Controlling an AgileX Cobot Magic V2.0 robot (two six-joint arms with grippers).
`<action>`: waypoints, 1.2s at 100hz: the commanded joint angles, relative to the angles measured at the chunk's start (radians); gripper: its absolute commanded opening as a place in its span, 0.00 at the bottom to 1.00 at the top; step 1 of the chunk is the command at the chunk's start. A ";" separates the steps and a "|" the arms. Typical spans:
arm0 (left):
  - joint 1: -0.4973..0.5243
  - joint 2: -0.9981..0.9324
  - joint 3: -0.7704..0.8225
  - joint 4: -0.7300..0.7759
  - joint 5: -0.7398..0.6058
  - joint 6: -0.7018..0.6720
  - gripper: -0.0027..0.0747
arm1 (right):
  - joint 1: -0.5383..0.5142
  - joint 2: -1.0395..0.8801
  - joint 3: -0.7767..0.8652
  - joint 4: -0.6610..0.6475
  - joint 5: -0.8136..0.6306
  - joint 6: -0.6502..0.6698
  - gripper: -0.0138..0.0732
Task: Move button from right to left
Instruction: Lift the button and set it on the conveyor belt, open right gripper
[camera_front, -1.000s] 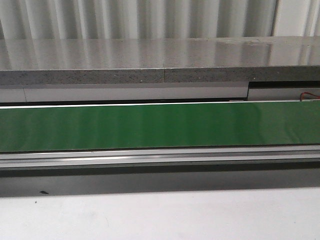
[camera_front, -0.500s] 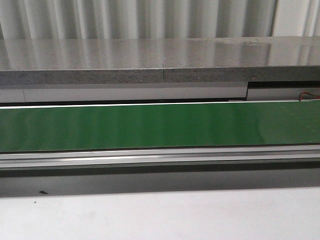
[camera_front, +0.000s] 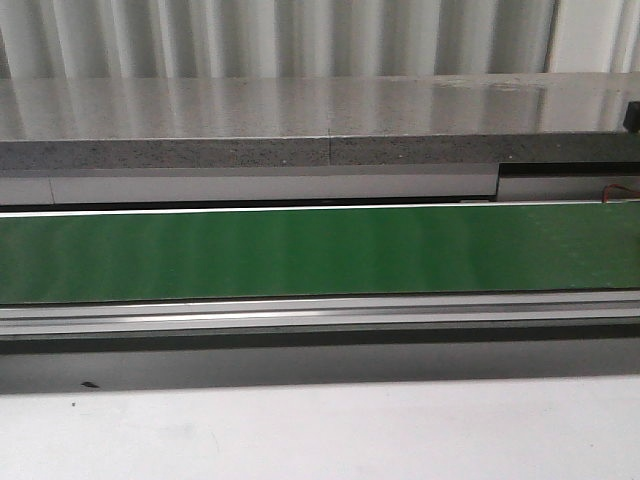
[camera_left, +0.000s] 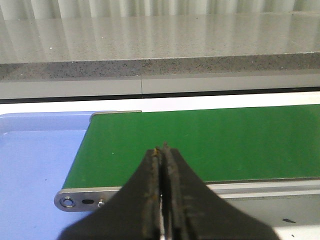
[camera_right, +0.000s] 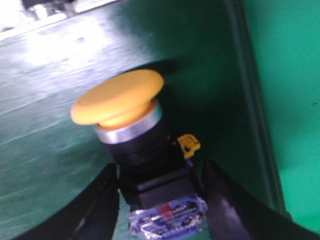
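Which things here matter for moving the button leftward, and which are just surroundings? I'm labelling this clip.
Job:
button, between the right gripper fingers
green belt
left gripper, shut, empty

Surroundings:
grey stone counter
blue tray

Facing forward, you have the belt (camera_front: 300, 250) running across from nine to three o'clock, with the desk (camera_front: 300, 430) before it at six and a stone ledge (camera_front: 250, 120) behind it at twelve. At the belt's nine o'clock end lies a tray (camera_left: 35, 160), just beside it. The button (camera_right: 135, 135) sits between the right hand's (camera_right: 160, 200) fingers, over the belt.
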 joint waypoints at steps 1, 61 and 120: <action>-0.007 -0.032 0.038 -0.008 -0.081 -0.008 0.01 | -0.002 -0.033 -0.028 -0.008 -0.013 0.006 0.46; -0.007 -0.032 0.038 -0.008 -0.081 -0.008 0.01 | 0.131 -0.241 -0.022 0.045 -0.051 -0.234 0.78; -0.007 -0.032 0.038 -0.008 -0.081 -0.008 0.01 | 0.299 -0.610 0.360 0.045 -0.305 -0.283 0.08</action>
